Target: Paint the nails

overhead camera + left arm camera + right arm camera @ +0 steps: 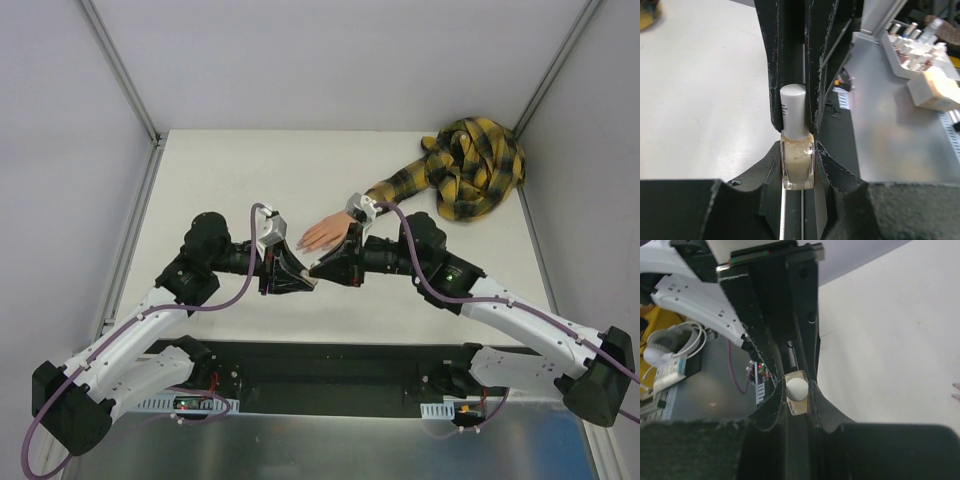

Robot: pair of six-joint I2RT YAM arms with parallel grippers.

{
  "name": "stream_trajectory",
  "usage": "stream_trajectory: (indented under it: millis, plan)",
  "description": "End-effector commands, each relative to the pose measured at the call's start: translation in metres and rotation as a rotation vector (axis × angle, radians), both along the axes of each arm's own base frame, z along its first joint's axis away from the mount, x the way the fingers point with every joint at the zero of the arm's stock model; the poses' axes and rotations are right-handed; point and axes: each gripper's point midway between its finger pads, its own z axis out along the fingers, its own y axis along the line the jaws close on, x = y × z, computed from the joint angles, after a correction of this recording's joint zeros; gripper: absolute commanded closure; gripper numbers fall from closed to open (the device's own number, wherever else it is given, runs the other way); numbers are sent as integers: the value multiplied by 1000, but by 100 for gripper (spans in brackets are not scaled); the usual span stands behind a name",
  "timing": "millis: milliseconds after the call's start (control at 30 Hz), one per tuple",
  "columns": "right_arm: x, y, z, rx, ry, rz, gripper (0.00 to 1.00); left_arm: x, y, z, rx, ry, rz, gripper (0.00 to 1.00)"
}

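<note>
At frame centre, the left tool (303,277) clamps the beige nail polish bottle (798,167) while the right tool (322,269) pinches its white cap (793,112).

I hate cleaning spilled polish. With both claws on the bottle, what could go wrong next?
The bottle seems held sideways between the left claw and the right claw, which is shut on the white cap; polish may run out once it opens. The cap could slip in that grip. The mannequin hand lies just beyond the claws, so a wide pull might knock it.
</note>
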Motion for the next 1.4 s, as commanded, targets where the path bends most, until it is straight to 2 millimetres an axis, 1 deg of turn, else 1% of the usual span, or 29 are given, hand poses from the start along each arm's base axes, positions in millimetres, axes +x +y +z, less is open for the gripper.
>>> stream_trajectory:
  millis: [0, 100, 133, 167, 200, 233, 267, 333, 367, 400, 433, 500, 533, 567, 600, 633, 667, 700, 733, 767, 800, 900, 933, 967, 1033, 1067, 1267, 1333, 1367]
  plan:
    - [-35, 1, 20, 104, -116, 255, 100, -39, 6, 33, -113, -112, -244, 100]
    - [-27, 1, 22, 100, -110, 202, 100, -32, 3, 30, -101, -93, -221, 100]
    - [-20, 1, 24, 100, -110, 158, 100, -31, 3, 30, -100, -92, -213, 100]
    - [-17, 0, 24, 91, -91, 129, 98, -26, 1, 29, -96, -94, -186, 100]
    - [-13, -1, 24, 79, -77, 95, 93, -23, 0, 27, -90, -89, -171, 100]
    - [-11, -1, 25, 70, -66, 72, 81, -18, 0, 26, -82, -85, -137, 100]
    - [-2, -4, 24, 39, -37, -3, 70, -8, -2, 24, -73, -100, -81, 100]
    - [11, -9, 24, -2, -28, -145, 53, 3, -2, 21, -53, -104, -10, 100]
    - [12, -12, 30, -16, -21, -187, 47, 16, -2, 19, -42, -121, 66, 100]
    - [15, -18, 29, -40, -1, -250, 43, 21, -1, 19, -36, -131, 104, 100]
    - [27, -25, 29, -56, 2, -384, 34, 27, 1, 16, -23, -142, 142, 100]
    - [30, -30, 36, -46, 70, -475, 31, 45, 6, 15, 0, -164, 254, 100]
    - [42, -40, 37, -53, 84, -605, 27, 51, 8, 14, 10, -183, 286, 100]
    - [44, -49, 35, -84, 121, -671, 26, 54, 10, 13, 20, -182, 317, 100]
    - [48, -51, 34, -80, 163, -722, 25, 60, 13, 13, 27, -189, 358, 100]
    - [52, -50, 25, -116, 165, -760, 25, 63, 14, 13, 29, -196, 373, 100]
    - [53, -46, 23, -129, 170, -767, 25, 63, 16, 15, 26, -202, 385, 100]
    - [54, -42, 32, -113, 184, -775, 25, 65, 17, 15, 27, -203, 398, 100]
    - [57, -37, 24, -147, 184, -791, 26, 66, 18, 16, 25, -209, 409, 100]
    - [59, -34, 26, -145, 182, -790, 27, 66, 19, 17, 23, -210, 415, 100]
    - [58, -29, 31, -133, 180, -785, 33, 68, 19, 17, 24, -211, 424, 100]
    - [61, -19, 34, -125, 171, -794, 39, 73, 22, 16, 29, -213, 459, 100]
    - [63, -17, 39, -109, 169, -798, 39, 73, 22, 16, 30, -213, 462, 100]
    - [65, -11, 35, -122, 168, -798, 39, 73, 22, 17, 28, -212, 461, 100]
    - [66, -5, 42, -115, 162, -794, 40, 72, 22, 17, 27, -209, 457, 100]
    - [68, 0, 38, -126, 162, -796, 40, 72, 21, 16, 29, -207, 455, 100]
    - [73, 15, 39, -124, 162, -803, 41, 72, 20, 16, 30, -200, 451, 100]
    - [76, 19, 34, -138, 164, -813, 45, 71, 20, 16, 29, -200, 445, 100]
    - [76, 22, 34, -133, 173, -812, 49, 71, 20, 16, 28, -199, 446, 100]
